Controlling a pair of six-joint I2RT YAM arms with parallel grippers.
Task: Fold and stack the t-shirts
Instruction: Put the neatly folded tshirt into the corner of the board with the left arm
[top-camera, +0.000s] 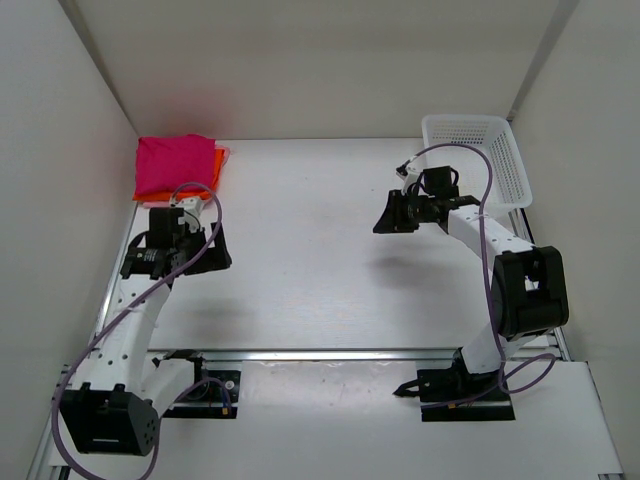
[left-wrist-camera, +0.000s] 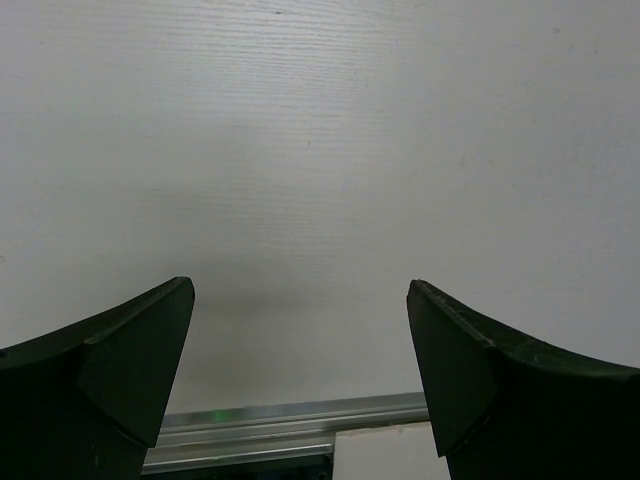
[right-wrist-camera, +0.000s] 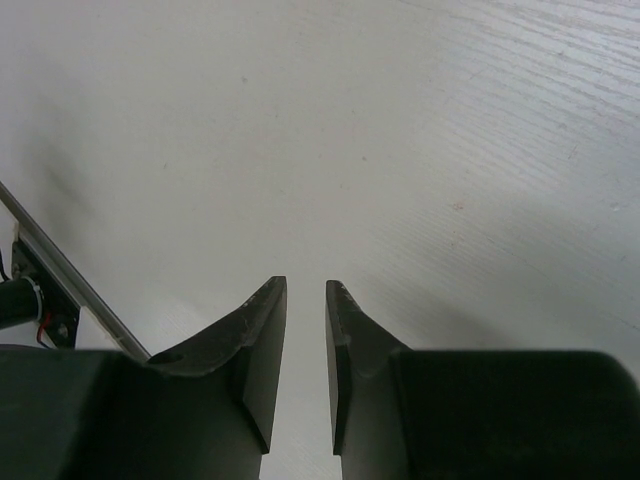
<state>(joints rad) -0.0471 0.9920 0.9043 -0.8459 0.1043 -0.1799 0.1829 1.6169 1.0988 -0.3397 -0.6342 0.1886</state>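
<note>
Hovering over the worktop (top-camera: 300, 270), left claw (top-camera: 188, 262) stands wide and right claw (top-camera: 390, 215) narrow, both empty. T-shirts (top-camera: 178, 167) sit stacked at the far left corner, magenta over orange. Risk: the nearby left claw could snag the stack's near edge and unfold it.

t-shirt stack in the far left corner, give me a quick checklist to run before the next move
1. Magenta t-shirt folded and lying on top of the pile: ok.
2. Orange t-shirt under it, its edge showing along the right side: ok.
3. Light pink t-shirt in the pile: cannot tell, only pale slivers show at the far right corner and along the near edge.
4. Left hand open wide with nothing between the fingers: ok.
5. Right hand empty, jaws a narrow gap apart over bare table: ok.
6. Basket holds no shirt: ok, no fabric shows inside it.
</note>
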